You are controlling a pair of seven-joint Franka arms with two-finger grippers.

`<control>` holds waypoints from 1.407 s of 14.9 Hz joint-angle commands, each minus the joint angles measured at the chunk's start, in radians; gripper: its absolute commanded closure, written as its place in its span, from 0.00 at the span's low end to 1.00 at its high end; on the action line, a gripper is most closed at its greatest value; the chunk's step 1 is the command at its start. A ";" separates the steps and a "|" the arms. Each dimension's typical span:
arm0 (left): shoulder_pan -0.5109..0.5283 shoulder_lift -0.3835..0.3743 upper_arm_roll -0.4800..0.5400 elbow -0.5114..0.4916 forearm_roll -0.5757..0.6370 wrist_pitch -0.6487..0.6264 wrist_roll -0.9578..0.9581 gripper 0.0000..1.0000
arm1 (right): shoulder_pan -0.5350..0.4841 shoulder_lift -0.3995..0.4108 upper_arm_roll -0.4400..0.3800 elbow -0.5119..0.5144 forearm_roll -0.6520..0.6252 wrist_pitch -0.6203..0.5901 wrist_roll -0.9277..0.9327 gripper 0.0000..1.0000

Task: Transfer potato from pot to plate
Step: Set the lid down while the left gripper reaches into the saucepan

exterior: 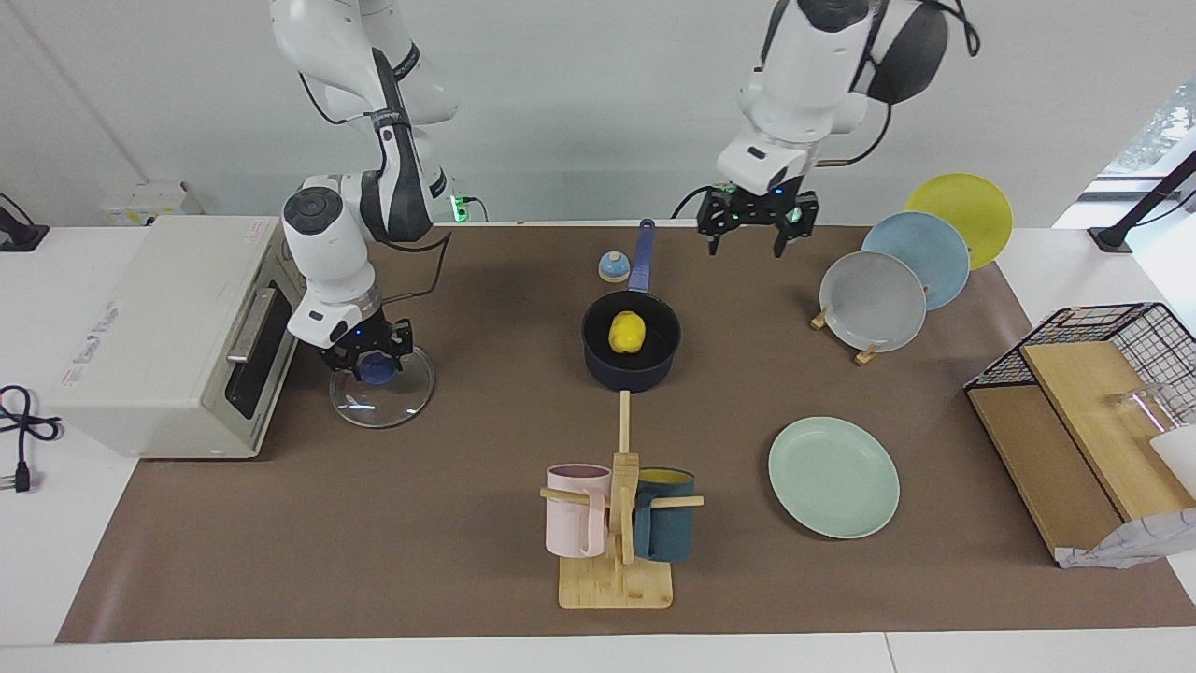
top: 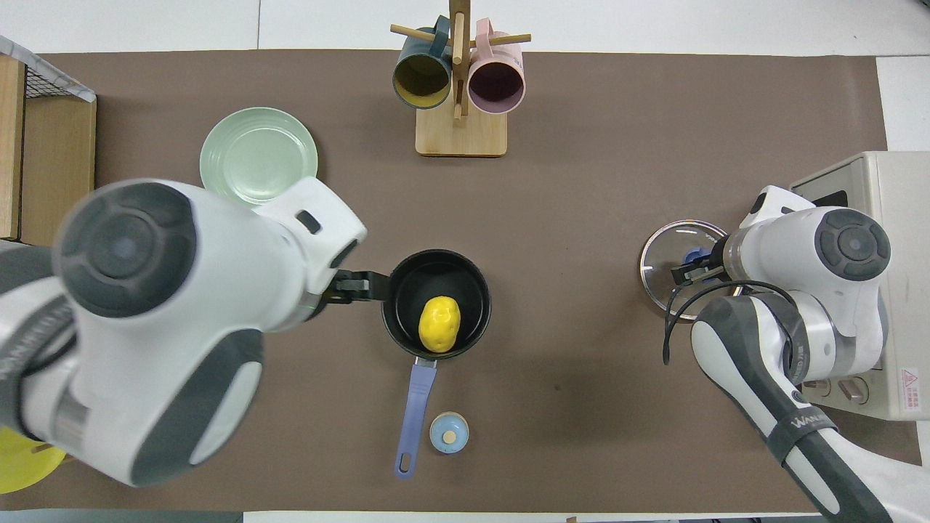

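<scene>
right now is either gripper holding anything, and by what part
The right gripper is down at the blue knob of the glass lid, but a closed grip cannot be told. The left gripper is open and holds nothing.

Left gripper (exterior: 755, 230) raised, fingers apart.

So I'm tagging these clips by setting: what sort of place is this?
Probably a lab bench staged as a mock kitchen, not a real one: a small dark blue saucepan holding a glossy yellow toy potato, a wooden rack of coloured plates, and a beige countertop oven on a brown mat.
</scene>
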 commanded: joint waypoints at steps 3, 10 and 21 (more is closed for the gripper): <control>-0.121 0.047 0.020 -0.168 -0.044 0.225 -0.157 0.00 | -0.005 -0.019 0.020 0.265 0.032 -0.355 0.066 0.00; -0.168 0.105 0.021 -0.239 -0.048 0.356 -0.277 0.00 | -0.012 -0.037 0.018 0.538 0.036 -0.679 0.111 0.00; -0.183 0.232 0.020 -0.262 -0.046 0.506 -0.300 0.00 | -0.034 -0.102 -0.003 0.608 0.032 -0.850 0.215 0.00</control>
